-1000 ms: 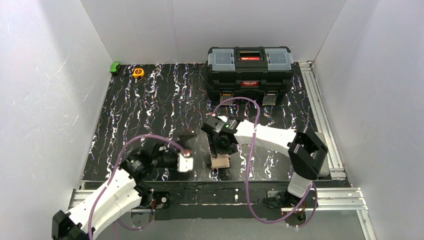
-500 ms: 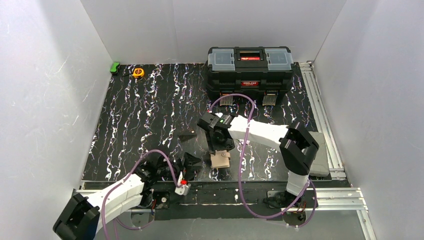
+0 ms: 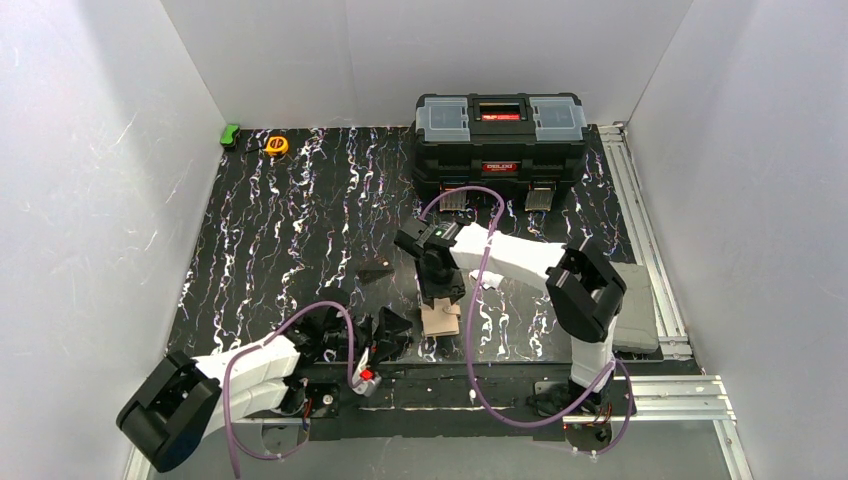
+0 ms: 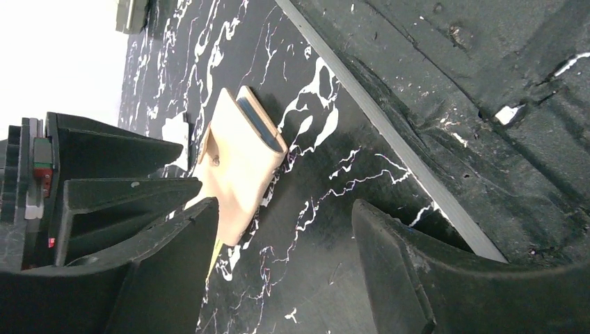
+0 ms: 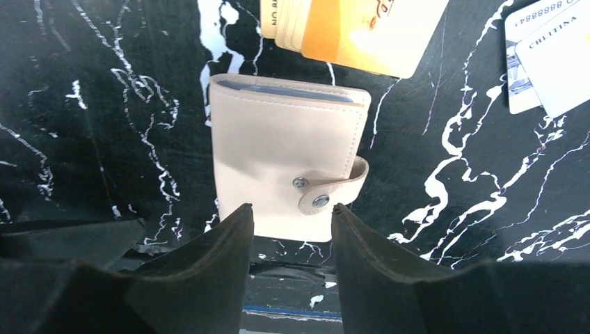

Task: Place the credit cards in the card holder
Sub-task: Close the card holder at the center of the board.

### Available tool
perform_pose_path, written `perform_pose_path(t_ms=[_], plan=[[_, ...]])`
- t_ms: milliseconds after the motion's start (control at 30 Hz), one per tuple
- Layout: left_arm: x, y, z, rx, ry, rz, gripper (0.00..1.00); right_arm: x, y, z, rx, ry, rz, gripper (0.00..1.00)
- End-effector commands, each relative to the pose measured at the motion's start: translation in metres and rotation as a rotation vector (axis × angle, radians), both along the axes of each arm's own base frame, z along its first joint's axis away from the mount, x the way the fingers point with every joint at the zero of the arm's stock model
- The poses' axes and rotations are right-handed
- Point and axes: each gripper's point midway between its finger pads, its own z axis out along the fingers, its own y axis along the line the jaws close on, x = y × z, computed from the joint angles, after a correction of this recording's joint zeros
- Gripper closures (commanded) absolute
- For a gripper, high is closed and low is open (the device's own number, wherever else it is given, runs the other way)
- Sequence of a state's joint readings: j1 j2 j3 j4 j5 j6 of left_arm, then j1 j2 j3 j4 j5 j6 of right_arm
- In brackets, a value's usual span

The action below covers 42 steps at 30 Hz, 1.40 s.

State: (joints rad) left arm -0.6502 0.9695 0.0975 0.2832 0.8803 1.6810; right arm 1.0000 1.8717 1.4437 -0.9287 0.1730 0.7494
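So the black marbled surface has the toolbox parked at the far edge, right of the middle. The right hand sits straight over the wallet, fingers partway apart. They're over its snap-tab end and not pinching anything; can't tell if the tips actually touch it. The left hand is down low by the near edge, spread wide with nothing in it, pointing at the wallet from the left.

The wallet itself is folded and lying flat close to the near edge, roughly mid-way along. The orange card lies on the surface just beside the wallet's blue-lined side, still outside it. A couple of white cards are off to one side. There's a yellow tape measure near the far left corner.
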Motion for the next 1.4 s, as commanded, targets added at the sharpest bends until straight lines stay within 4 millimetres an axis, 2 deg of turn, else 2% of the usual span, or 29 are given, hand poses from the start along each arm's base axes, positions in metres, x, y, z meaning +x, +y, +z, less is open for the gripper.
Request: perform_pose_path(t_ms=[0,67,167,233,300,400,467,533,600,700,800,933,1167,1267,1367], plan=[[-0.01,0.008,-0.019,0.083,0.122,0.021,0.31,-0.004,-0.003,-0.006,-0.035,0.05,-0.003,0.49],[-0.005,0.005,-0.009,0.066,0.136,0.048,0.31,-0.003,-0.004,-0.007,-0.046,0.052,0.003,0.49],[0.016,-0.007,0.031,0.027,0.287,0.187,0.31,-0.002,-0.005,-0.006,-0.038,0.041,0.002,0.49],[0.024,-0.009,0.041,0.086,0.382,0.247,0.31,-0.003,-0.006,-0.006,-0.026,0.042,-0.005,0.49],[0.026,-0.009,0.043,0.128,0.421,0.259,0.3,-0.003,-0.007,-0.005,-0.022,0.041,-0.009,0.49],[0.013,-0.005,0.038,0.135,0.348,0.164,0.28,-0.001,-0.007,-0.002,-0.009,0.028,-0.014,0.49],[0.005,0.0,0.024,0.15,0.3,0.114,0.27,-0.001,-0.008,-0.003,-0.003,0.028,-0.018,0.5],[0.01,0.001,0.011,0.167,0.271,0.118,0.27,-0.003,-0.009,-0.003,-0.005,0.032,-0.018,0.5],[0.025,-0.002,0.004,0.188,0.288,0.182,0.27,-0.003,-0.01,-0.005,-0.009,0.033,-0.019,0.5],[0.035,-0.006,0.002,0.214,0.304,0.206,0.29,-0.002,-0.011,-0.004,-0.004,0.031,-0.021,0.5],[0.028,-0.006,0.001,0.204,0.28,0.155,0.29,-0.002,-0.01,-0.002,0.014,0.034,-0.027,0.5],[0.016,0.002,-0.012,0.226,0.241,0.099,0.28,-0.002,-0.01,0.002,0.024,0.03,-0.029,0.5],[0.009,0.005,-0.025,0.241,0.189,0.042,0.28,-0.004,-0.011,0.002,0.017,0.045,-0.041,0.49],[0.005,0.003,-0.026,0.239,0.174,0.01,0.28,-0.004,-0.011,0.001,0.007,0.049,-0.047,0.48],[0.004,-0.003,-0.024,0.244,0.169,-0.01,0.31,-0.004,-0.013,-0.004,-0.015,0.059,-0.053,0.52]])
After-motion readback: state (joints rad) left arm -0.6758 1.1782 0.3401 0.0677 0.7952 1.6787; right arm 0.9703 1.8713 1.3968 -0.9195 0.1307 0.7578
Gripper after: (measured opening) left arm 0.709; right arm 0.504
